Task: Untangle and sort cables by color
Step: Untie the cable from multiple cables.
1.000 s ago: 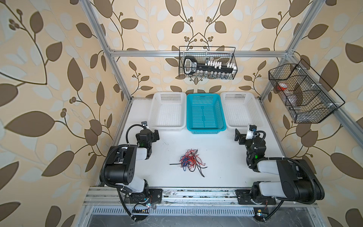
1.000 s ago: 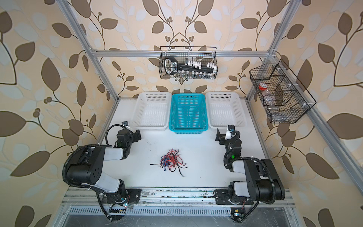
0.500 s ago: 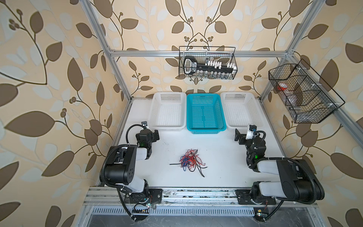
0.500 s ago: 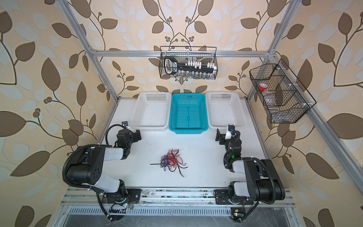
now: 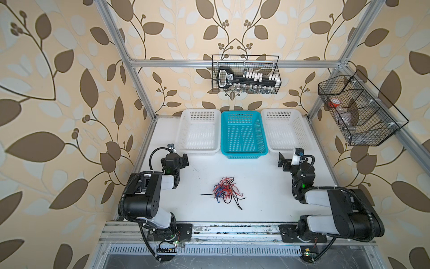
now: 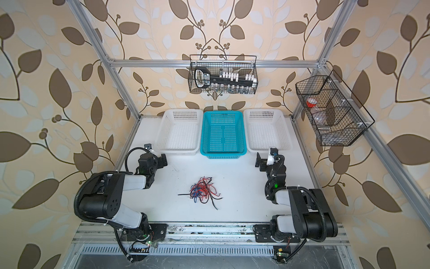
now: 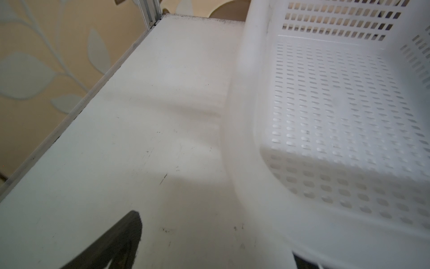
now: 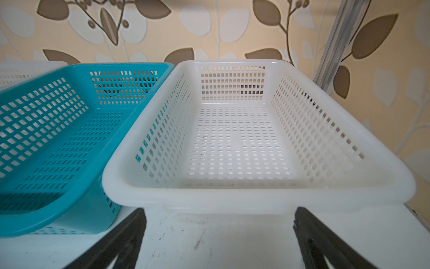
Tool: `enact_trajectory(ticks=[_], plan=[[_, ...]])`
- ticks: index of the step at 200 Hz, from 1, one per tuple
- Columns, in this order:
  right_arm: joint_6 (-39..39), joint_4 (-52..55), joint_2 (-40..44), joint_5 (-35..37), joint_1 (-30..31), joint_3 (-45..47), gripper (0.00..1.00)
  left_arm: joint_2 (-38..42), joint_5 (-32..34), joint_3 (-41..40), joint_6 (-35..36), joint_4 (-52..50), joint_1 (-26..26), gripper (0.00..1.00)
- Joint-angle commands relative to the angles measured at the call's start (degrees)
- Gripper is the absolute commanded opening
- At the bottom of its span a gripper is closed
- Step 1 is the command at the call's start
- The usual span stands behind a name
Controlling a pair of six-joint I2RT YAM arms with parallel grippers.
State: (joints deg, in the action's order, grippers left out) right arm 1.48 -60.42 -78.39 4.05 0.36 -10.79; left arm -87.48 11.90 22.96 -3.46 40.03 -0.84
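In both top views: red, blue and black cables (image 5: 224, 192) knotted in 1 heap at the middle of the table (image 5: 256, 177), well apart from left gripper (image 5: 183, 160) and right gripper (image 5: 282, 162), both spread wide and empty. Best to pin the heap with 1 gripper and draw a loose black tail out with the other.

Left wrist: both fingers in frame, the right one just a tip, near left white basket (image 7: 242, 130); scuffed white surface.

Right wrist: fingers (image 8: 121, 242) wide apart, facing right white basket (image 8: 256, 193) and teal basket (image 8: 46, 221), both empty; leaf-patterned wall (image 8: 232, 35) behind.
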Motion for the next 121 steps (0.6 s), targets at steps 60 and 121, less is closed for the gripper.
enact_trajectory(ticks=[60, 121], plan=[[-0.6, 0.3, 0.6, 0.4, 0.2, 0.7, 1.0, 1.7, -1.1, -0.1, -0.1, 0.7, -0.6, 0.99], [-0.2, 2.3, 8.8, 6.5, 1.6, 3.3, 1.0, 7.9, -1.3, 8.0, -0.5, -18.0, -0.5, 0.99]])
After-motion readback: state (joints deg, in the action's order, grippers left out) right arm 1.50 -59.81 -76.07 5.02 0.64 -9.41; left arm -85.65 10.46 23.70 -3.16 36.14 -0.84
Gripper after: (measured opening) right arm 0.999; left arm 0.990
